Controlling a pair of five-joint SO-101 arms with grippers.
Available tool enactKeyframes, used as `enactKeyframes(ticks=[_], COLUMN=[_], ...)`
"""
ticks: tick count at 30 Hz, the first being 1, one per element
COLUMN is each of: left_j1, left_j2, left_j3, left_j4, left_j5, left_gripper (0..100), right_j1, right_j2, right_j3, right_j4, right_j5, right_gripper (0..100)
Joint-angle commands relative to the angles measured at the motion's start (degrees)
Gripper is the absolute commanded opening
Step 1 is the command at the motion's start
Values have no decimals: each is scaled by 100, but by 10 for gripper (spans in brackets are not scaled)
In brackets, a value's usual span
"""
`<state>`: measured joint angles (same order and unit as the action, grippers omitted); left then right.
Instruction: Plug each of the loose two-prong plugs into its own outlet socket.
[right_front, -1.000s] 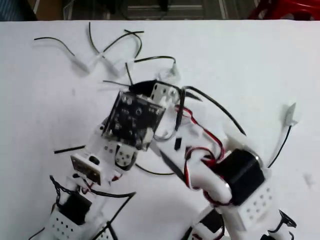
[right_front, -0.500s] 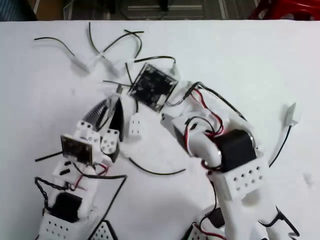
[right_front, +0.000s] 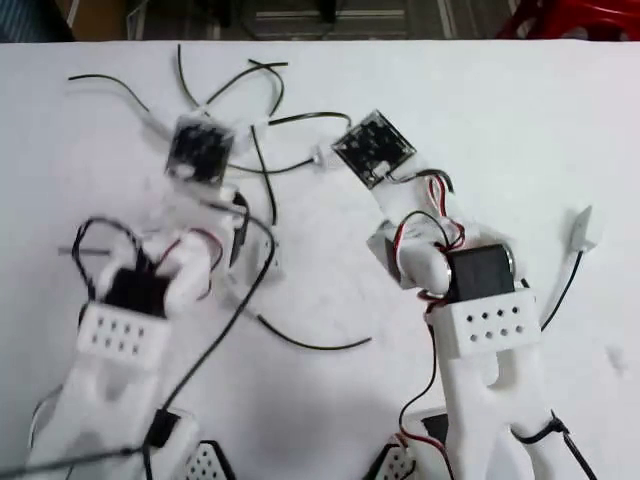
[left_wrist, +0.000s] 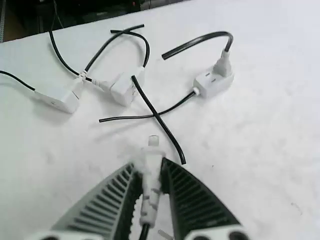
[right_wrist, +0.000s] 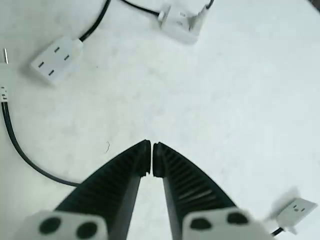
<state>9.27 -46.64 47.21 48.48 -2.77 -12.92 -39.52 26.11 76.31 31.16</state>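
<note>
Centrally, we see the left gripper (left_wrist: 149, 169) clamped on a white two-prong plug with black cord (left_wrist: 151, 146), its tip just past the jaws. A white rectangular plastic outlet socket (left_wrist: 211, 85) lies well ahead. We find the right gripper (right_wrist: 151, 151) with jaws together.

No text, number, label or sign can be read. The white outlet socket (right_wrist: 54, 61) shows only its slots on a plain face. The white plug (left_wrist: 149, 160) is plain too. The dark circuit board (right_front: 372, 148) on an arm's wrist shows some small bright spots, but they are too small to tell as letters or numbers.
</note>
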Motion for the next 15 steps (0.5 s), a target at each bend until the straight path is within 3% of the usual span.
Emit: enactKeyframes(ticks=[1,9,15], left_j1=[127,514,514], left_j2=[1042,1859,2668], left_j3=[-967,-1037,-1160], left_j4=[404,466,589], left_j5=[-993,-2787,-4352], left_gripper=[24,24,24], right_j1=[277,884,1525], right_j2=[-127,-127,-127], right_j3=[229,1011,1538], right_j4=[4,-4,-4], right_j5=[-26,-9,862], right_gripper=[18,18,18])
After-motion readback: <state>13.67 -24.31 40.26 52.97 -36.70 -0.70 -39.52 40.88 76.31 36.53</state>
